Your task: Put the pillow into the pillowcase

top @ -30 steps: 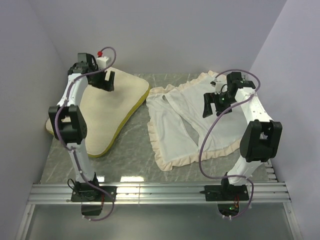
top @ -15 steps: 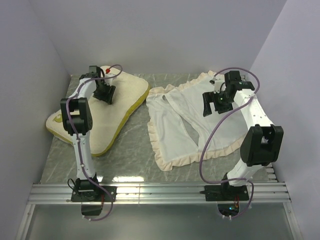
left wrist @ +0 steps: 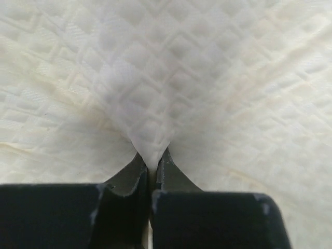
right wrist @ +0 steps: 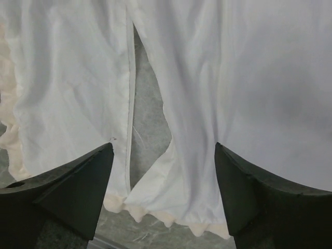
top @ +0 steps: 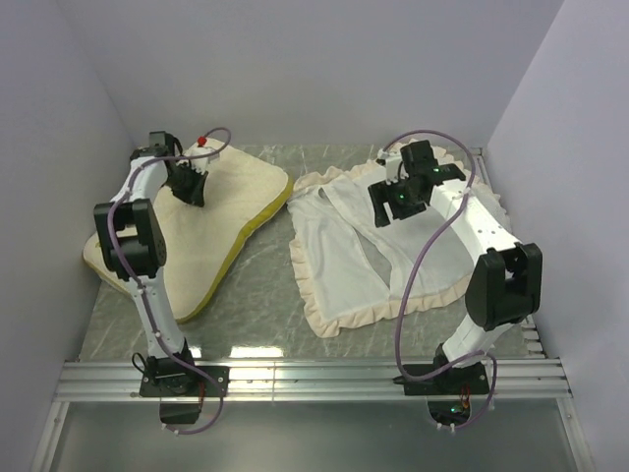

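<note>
Pillow (top: 211,211) lay flat on the table (top: 260,285), wholly outside the pillowcase (top: 364,246) but nearly touching it. The left gripper (left wrist: 153,165) was pinched tight on a raised fold of the pillow's dimpled top, cloth peaking just beyond its fingertips. Over the pillowcase the right gripper (right wrist: 163,150) hung wide open, holding nothing; the cover's slit lay between its fingers (right wrist: 78,181), table showing through. Judged early: pillow gripped, case unopened, insertion yet to begin.
</note>
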Tool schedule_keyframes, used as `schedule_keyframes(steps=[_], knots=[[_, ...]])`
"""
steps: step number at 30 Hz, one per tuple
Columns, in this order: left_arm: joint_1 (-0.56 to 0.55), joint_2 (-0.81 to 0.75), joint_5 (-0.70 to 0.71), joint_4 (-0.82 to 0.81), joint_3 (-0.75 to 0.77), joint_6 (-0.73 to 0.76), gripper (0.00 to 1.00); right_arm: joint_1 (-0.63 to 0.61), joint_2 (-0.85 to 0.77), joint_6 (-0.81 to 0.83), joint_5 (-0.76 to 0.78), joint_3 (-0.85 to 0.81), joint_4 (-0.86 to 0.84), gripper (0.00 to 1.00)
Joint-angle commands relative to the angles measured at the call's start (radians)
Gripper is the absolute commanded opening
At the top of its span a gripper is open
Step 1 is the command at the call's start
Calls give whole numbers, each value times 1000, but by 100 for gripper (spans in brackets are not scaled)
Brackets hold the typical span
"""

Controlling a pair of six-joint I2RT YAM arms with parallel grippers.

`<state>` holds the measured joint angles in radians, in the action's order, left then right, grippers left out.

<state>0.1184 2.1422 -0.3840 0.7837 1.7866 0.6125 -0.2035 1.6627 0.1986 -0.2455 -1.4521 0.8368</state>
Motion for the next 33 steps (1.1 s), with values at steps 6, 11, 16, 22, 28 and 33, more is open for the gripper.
schedule_keyframes(steps=[6, 11, 16, 22, 28, 33], knots=[[55, -225, -259, 370, 14, 289, 0, -120, 25, -56, 169, 12, -172, 65], [85, -298, -318, 379, -61, 340, 0, -183, 98, -41, 244, 48, -214, 61], [113, -356, -398, 425, -119, 432, 0, -223, 160, -67, 333, 61, -225, 61], [112, -435, -429, 502, -214, 562, 0, -251, 270, -90, 465, 33, -271, 61], [110, -553, -406, 523, -355, 704, 0, -249, 226, -97, 469, 1, -248, 33], [40, -594, -392, 523, -394, 728, 0, -247, 163, -71, 471, -28, -226, 0]])
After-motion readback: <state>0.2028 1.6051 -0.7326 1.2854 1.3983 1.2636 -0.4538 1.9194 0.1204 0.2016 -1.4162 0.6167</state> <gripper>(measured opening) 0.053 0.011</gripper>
